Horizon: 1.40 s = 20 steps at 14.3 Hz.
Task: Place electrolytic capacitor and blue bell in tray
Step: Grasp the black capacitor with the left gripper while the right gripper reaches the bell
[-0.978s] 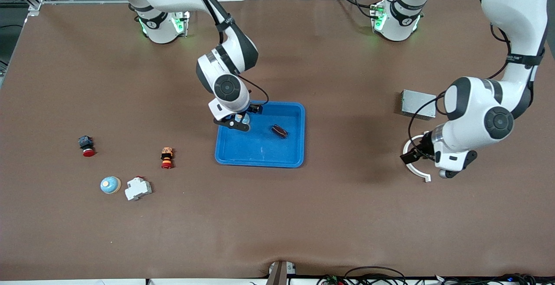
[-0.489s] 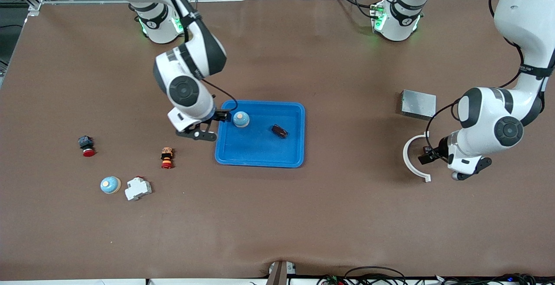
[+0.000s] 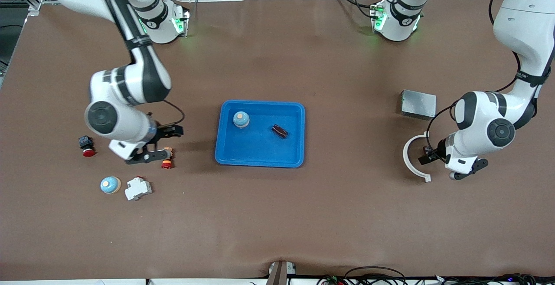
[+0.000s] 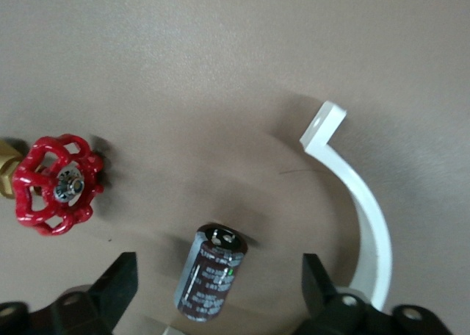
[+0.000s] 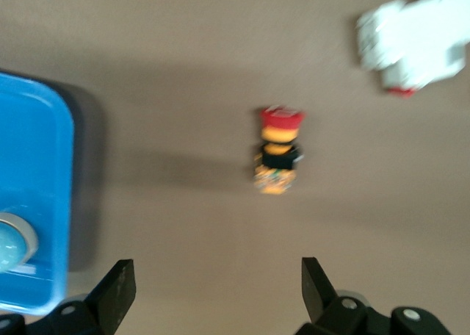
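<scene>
A brown table (image 3: pixel 277 215) carries everything. The blue tray (image 3: pixel 260 157) lies near its middle and serves as the landmark.

Toward the right arm's end from the tray lies an orange and red push button (image 3: pixel 166 160), and farther that way a black and red push button (image 3: pixel 86 145). Nearer the front camera than these, a blue bell (image 3: pixel 110 185) sits just beside a white breaker block (image 3: pixel 138 188).

Toward the left arm's end from the tray lies a grey metal box (image 3: pixel 418 104). Nearer the camera than the box lies a white curved bracket (image 3: pixel 409 163). The left wrist view shows a dark capacitor (image 4: pixel 211 272) lying inside the bracket's curve, near a red valve handwheel (image 4: pixel 56 184).
</scene>
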### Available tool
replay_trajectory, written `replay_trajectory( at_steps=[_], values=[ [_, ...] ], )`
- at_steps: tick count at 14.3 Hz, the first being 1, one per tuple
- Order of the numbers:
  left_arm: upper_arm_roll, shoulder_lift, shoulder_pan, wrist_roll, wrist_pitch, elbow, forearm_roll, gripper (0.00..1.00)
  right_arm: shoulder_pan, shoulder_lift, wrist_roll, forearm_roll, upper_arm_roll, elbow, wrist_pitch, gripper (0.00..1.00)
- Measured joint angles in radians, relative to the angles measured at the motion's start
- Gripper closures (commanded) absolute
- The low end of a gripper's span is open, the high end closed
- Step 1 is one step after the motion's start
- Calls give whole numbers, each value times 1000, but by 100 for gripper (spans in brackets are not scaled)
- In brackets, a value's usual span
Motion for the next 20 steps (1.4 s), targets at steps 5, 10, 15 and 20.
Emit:
replay_trajectory(
  at_steps=[5,10,15,20],
  values=[
    [-1,-1,9,0,44,-34,38,100,-137,55,-360,-12,0,112,4,0],
    [-32,-65,10,7,2,-33,41,100,-229,236,-639,-17,0,285,35,0],
    [-130,-211,12,72,-110,-15,41,100,-282,335,-830,-40,0,372,121,0],
    [-303,-228,0,-111,-242,69,31,100,-336,405,-977,-40,0,399,172,0]
  ],
)
